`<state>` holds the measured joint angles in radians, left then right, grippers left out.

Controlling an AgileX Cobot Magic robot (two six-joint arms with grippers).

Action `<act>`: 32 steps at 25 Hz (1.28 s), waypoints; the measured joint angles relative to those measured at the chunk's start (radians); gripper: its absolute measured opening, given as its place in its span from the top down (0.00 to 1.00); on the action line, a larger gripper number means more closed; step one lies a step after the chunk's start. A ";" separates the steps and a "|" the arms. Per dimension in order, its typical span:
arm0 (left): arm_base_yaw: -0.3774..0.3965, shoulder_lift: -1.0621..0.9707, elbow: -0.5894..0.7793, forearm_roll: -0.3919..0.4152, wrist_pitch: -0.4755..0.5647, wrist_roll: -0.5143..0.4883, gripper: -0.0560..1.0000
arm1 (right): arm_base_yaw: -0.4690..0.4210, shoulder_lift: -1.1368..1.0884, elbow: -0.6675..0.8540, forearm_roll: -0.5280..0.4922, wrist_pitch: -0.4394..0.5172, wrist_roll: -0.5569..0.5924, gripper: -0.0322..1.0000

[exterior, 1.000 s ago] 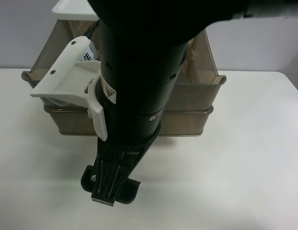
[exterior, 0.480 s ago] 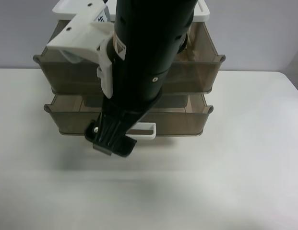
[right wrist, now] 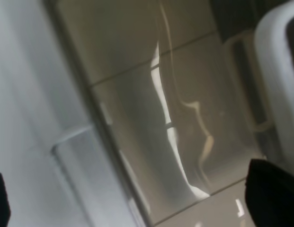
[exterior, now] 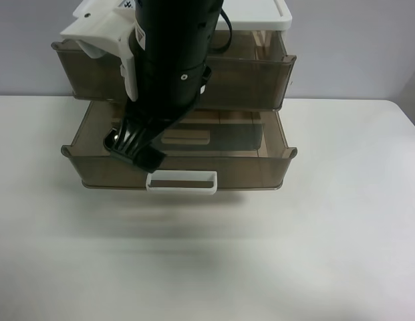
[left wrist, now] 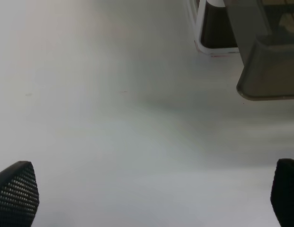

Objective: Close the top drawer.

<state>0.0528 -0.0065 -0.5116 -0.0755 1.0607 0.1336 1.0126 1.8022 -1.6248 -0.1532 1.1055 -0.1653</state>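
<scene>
Right pincer (right wrist: 135, 198) released, spread wide, over pulled-out lower drawer (exterior: 247, 170); its arm (exterior: 174, 53) fronting top drawer (exterior: 254, 80). Left pincer (left wrist: 149, 191) released too, spread wide above bench (left wrist: 90, 94).

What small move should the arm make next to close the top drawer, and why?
Probably push the top drawer slightly further in: a strip of its inside shows in front of the white top, and the open end effector is close before it.
</scene>
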 joint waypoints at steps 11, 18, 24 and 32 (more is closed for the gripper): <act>0.000 0.000 0.000 0.000 0.000 0.000 0.01 | -0.114 0.043 -0.053 0.023 -0.037 -0.050 0.03; 0.000 0.000 0.000 0.000 0.000 0.000 0.01 | -0.184 0.097 -0.112 0.035 -0.062 -0.074 0.03; 0.000 0.000 0.000 0.000 0.000 0.000 0.01 | -0.199 0.107 -0.122 0.054 -0.060 -0.079 0.03; 0.000 0.000 0.000 0.000 0.000 0.000 0.01 | -0.140 -0.053 -0.129 0.041 0.089 -0.074 0.03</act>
<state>0.0528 -0.0065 -0.5116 -0.0755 1.0607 0.1336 0.8727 1.7487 -1.7535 -0.1117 1.1940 -0.2395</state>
